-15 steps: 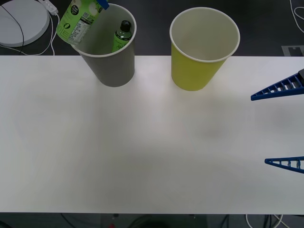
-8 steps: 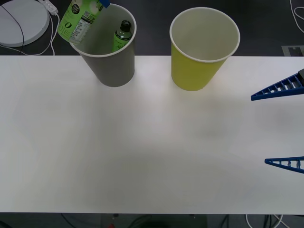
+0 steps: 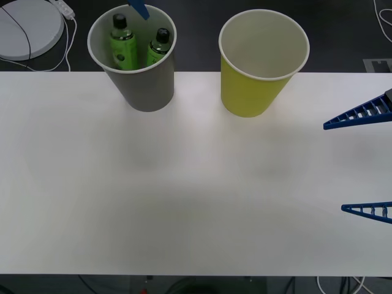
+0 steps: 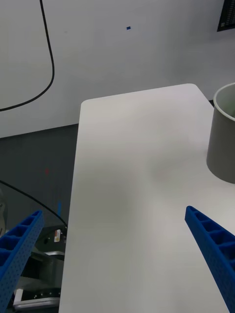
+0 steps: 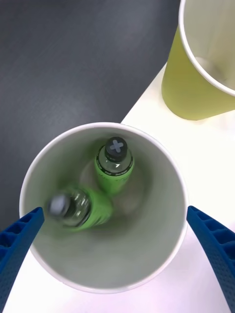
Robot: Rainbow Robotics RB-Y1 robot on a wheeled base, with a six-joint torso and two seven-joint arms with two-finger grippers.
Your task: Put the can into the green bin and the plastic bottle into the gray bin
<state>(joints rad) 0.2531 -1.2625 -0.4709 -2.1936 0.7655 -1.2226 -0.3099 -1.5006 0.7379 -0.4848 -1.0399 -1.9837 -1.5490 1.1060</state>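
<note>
The gray bin (image 3: 144, 86) stands at the table's back left and holds two plastic bottles of green drink with black caps. One bottle (image 3: 122, 44) is blurred (image 5: 78, 208) in the left wrist view; the other bottle (image 3: 159, 46) stands upright (image 5: 115, 164) beside it. My left gripper (image 5: 117, 264) hangs open straight above the bin, and one blue fingertip (image 3: 138, 8) shows over its far rim. The green bin (image 3: 257, 92) stands to the right with nothing seen inside. At the table's right edge my right gripper (image 3: 367, 162) is open and holds nothing. The can is out of view.
The white table (image 3: 184, 184) stretches wide and bare in front of both bins. A round white disc with a black cable (image 3: 27, 27) lies on the dark floor behind the table's back-left edge. Cables trail at the far right (image 3: 383, 18).
The bottle that my left gripper held tilted over the gray bin's rim has been let go and has dropped into the bin beside the other bottle. The right arm has not moved.
</note>
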